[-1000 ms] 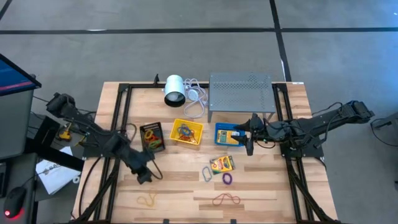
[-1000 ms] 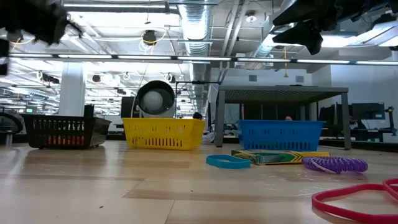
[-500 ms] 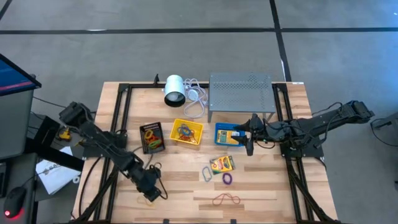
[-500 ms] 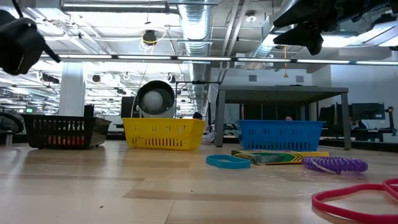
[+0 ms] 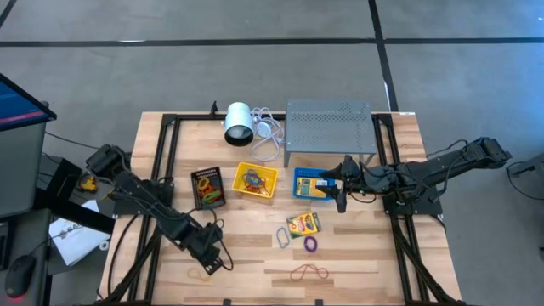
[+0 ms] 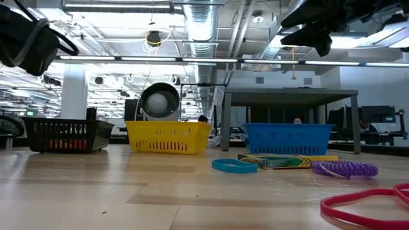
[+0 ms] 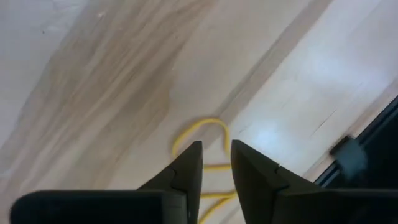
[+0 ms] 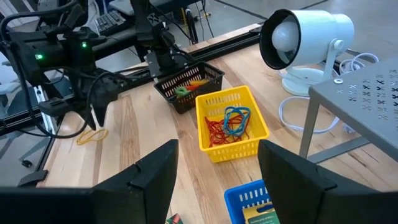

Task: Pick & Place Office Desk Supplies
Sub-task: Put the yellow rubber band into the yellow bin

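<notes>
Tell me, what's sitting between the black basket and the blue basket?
The yellow basket sits between the black basket and the blue basket, with red and blue rubber bands inside. The high view shows the row best.

1. Floor [image 5: 255,76]: grey, smooth, crossed by dark seam lines; it surrounds the worktop on all visible sides in the high view.
2. Worktop [image 5: 255,229]: pale wood planks with visible grain, edged by black rails [image 5: 166,153].
3. Ceiling [image 6: 211,25]: open, with exposed silver ducts [image 6: 201,19] and pipework; long strip lights [image 6: 192,61] run across it, lit.
4. White column [image 6: 75,89] stands in the room to the left in the low view.
5. Monitor [image 5: 17,102], blue screen, sits beside the worktop's left edge.
6. Far room in the low view: desks and dark screens [image 6: 377,115], detail unclear.
7. Papers [image 5: 72,234] lie on a raised surface near the left frame.
</notes>
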Tool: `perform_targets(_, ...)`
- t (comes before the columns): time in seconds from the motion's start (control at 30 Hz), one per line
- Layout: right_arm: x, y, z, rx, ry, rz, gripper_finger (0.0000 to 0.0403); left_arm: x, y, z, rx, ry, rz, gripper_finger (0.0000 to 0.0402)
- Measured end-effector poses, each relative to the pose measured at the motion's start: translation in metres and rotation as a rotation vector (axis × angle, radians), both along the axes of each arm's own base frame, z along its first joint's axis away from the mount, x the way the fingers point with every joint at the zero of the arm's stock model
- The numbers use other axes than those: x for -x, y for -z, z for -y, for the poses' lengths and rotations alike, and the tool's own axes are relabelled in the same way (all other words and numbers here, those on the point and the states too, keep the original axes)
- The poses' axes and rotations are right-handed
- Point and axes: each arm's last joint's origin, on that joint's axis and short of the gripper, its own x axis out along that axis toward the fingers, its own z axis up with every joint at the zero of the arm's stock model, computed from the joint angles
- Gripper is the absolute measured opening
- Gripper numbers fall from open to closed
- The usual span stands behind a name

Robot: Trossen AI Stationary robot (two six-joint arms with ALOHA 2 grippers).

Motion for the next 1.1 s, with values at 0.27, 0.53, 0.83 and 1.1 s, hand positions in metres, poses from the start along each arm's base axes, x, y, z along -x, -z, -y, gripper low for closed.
perform_targets(0.27,0.000,0.000,0.000,0.017,-0.007,-0.002,0.0217,0.000,0.003,0.000,0.011,0.034,0.003,0.0165)
perform_targets(0.53,0.000,0.000,0.000,0.021,-0.009,-0.003,0.0217,0.007,0.023,-0.003,0.000,0.054,-0.077,0.0214)
perform_targets(0.83,0.000,0.000,0.000,0.023,-0.010,-0.002,0.0217,0.006,0.029,-0.003,-0.042,0.066,-0.082,0.0182)
perform_targets(1.1,0.000,0.000,0.000,0.023,-0.009,-0.002,0.0217,0.006,0.040,-0.003,-0.079,0.097,-0.132,0.0129)
